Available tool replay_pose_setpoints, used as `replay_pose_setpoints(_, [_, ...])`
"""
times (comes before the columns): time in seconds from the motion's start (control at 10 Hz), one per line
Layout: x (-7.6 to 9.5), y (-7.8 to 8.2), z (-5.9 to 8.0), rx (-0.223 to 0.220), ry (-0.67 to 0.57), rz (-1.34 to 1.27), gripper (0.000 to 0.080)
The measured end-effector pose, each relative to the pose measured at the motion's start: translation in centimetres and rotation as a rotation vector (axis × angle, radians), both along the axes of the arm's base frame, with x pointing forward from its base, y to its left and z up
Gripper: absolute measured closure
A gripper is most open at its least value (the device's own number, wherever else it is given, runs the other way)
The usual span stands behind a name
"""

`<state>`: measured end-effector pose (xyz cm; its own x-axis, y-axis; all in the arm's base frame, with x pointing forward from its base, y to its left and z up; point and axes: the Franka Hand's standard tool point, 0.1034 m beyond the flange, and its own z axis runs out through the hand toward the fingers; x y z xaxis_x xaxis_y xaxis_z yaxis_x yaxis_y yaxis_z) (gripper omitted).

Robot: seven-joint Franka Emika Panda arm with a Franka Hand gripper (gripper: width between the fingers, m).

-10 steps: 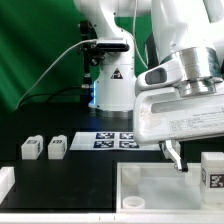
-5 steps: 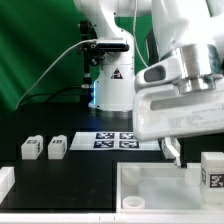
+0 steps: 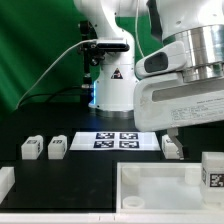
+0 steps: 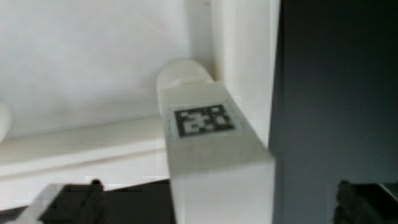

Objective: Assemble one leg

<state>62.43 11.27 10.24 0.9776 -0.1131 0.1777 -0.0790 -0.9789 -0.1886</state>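
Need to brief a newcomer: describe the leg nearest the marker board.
Find the marker board flat on the black table. The leg sits just off its end on the exterior view's left; a twin leg lies farther out.

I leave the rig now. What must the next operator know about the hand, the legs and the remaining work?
Hand: open, holding nothing, raised over the tagged leg, which stands upright at the base wall.
One spare leg and a second spare leg sit on the table, to the exterior view's left of the marker board.
Done: nothing I can confirm.
Left: grasp the tagged leg and fit it.
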Motion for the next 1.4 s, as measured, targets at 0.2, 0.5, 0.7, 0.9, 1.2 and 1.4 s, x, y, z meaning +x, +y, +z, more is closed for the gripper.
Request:
replay_pose_setpoints(0.2, [-0.4,0.2,0.0,0.030,0.138,0.019,0.0150])
replay_pose_setpoints(0.5, [-0.2,0.2,-0.1,0.021,0.135,-0.036,0.0150])
replay_pose_setpoints(0.7, [1.0,0.3,-0.4,-0.036,0.154,-0.103,0.0150])
replay_pose_setpoints(0.9, [1.3,0.3,-1.3,-0.038,0.138,-0.110,0.0150])
replay_pose_setpoints(1.2, [1.1,0.2,-1.9,-0.041,0.113,-0.101,0.0177])
replay_pose_setpoints(1.4, [1.1,0.2,-1.9,-0.041,0.113,-0.101,0.0357])
